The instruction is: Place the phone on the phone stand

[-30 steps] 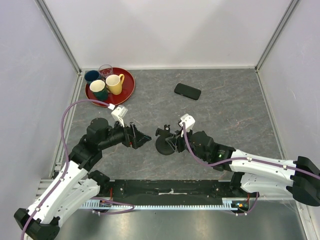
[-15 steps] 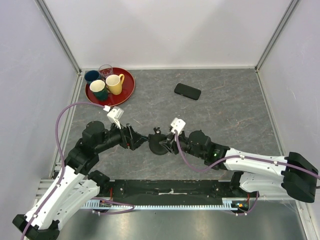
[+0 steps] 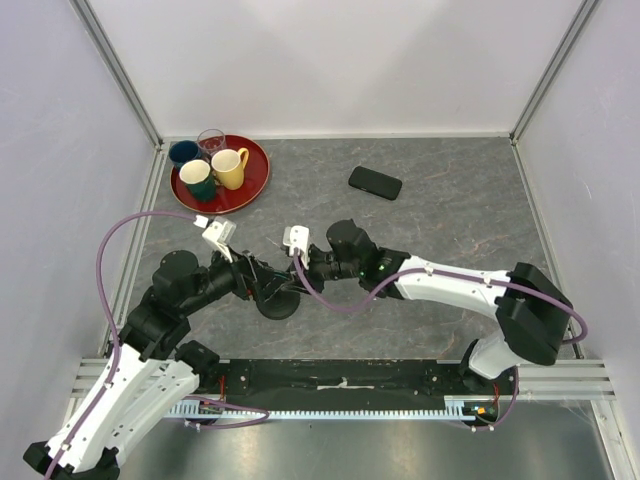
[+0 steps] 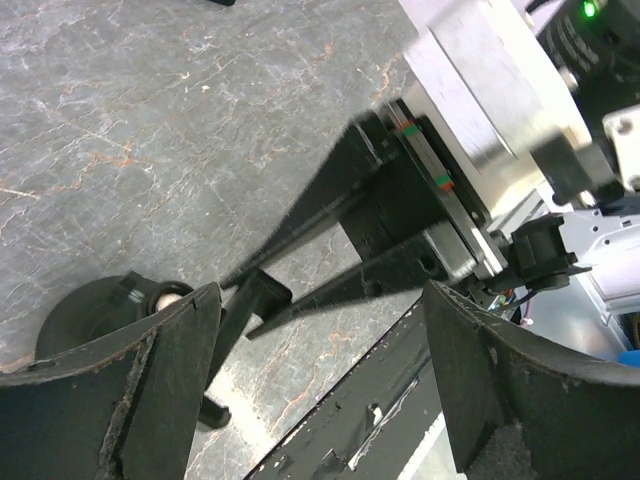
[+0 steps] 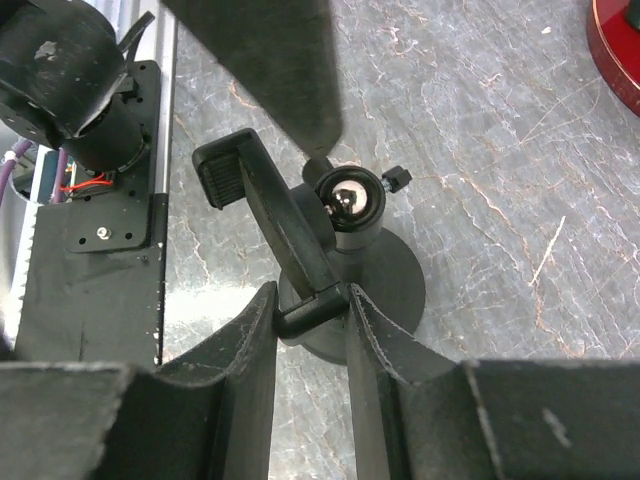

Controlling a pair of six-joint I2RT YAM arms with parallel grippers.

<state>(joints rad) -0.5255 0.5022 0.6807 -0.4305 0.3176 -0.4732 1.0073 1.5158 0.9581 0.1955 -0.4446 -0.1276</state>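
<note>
Grey tabletop with a marbled stone pattern, veined in pale and rust-toned lines, matte under soft, even light with only faint shadows. Boxed in on three sides by plain white panels: back wall, left wall, right wall. Joined at the two rear corners by slanting aluminium posts. Edged at the back by a thin white strip. Bordered along the near side by a black mounting plate, then a pale slotted rail, then a band of brushed metal.
</note>
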